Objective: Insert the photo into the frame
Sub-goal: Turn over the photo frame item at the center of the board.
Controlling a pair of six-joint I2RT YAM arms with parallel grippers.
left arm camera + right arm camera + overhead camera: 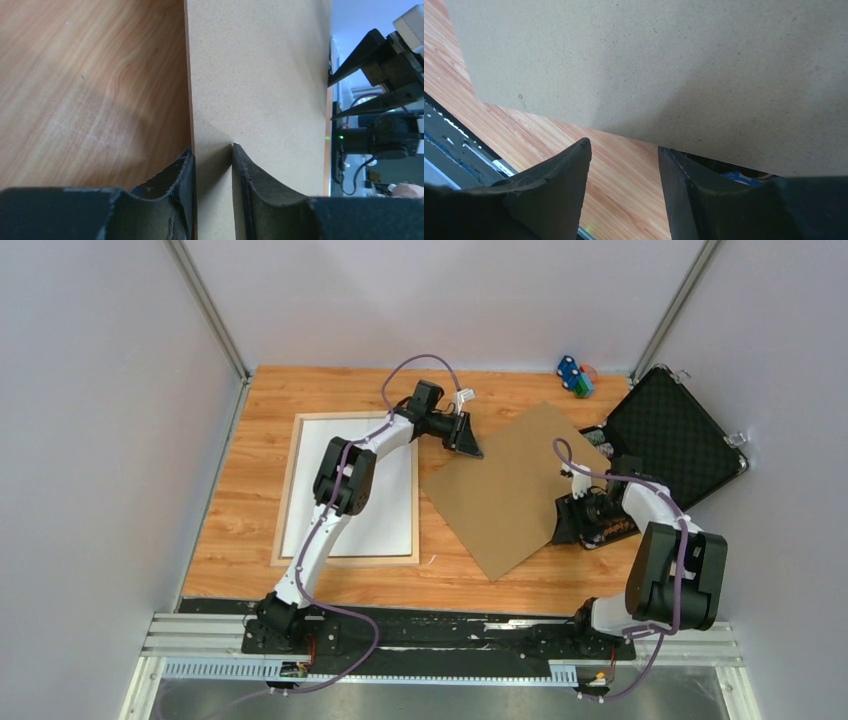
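- Top external view is showing the frame (345, 561) lying flat on the left half of the table (250, 510), partly under the left arm. Its pale wooden rim is running around a plain white rectangle, and whether that white is the photo or the frame's own face, I cannot tell.
- The brown backing board (500, 490) is lying at a slant in the middle of the table, its left corner just beside the frame's right rim and its right side reaching towards the open black case (680, 435).
- The left pincer (468, 440) is straddling the board's upper-left edge. In the left wrist view one finger is sitting at the edge and the other over the board's face, with a strip of board showing between them. I cannot tell whether they are clamping it.
- The right pincer (562, 520) is standing open at the board's right edge — bare table is showing between its fingers, with the board's edge just past the tips.
- Small coloured toys (574, 377) are sitting at the back edge.
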